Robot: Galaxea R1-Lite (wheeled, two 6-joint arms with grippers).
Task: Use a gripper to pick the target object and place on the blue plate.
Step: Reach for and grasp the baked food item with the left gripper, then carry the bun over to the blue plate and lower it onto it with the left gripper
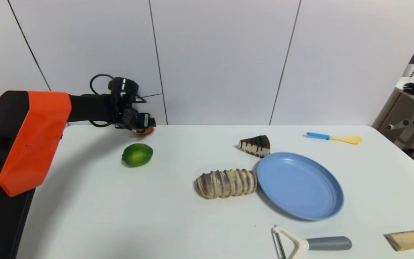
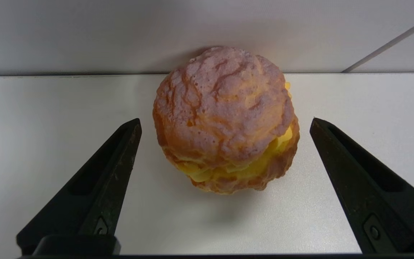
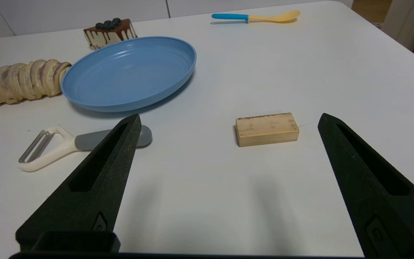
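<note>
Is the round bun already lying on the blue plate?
No, the bun sits on the white table.

A lime [image 1: 137,155], striped loaf [image 1: 227,183], and cake slice [image 1: 255,146] share the table [image 1: 178,230].

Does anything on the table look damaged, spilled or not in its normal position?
Nothing looks spilled or broken. Only the cream bun seems slightly askew: its top sits off-centre, showing yellow filling along one side, perhaps by design. The left gripper is open around it.
</note>
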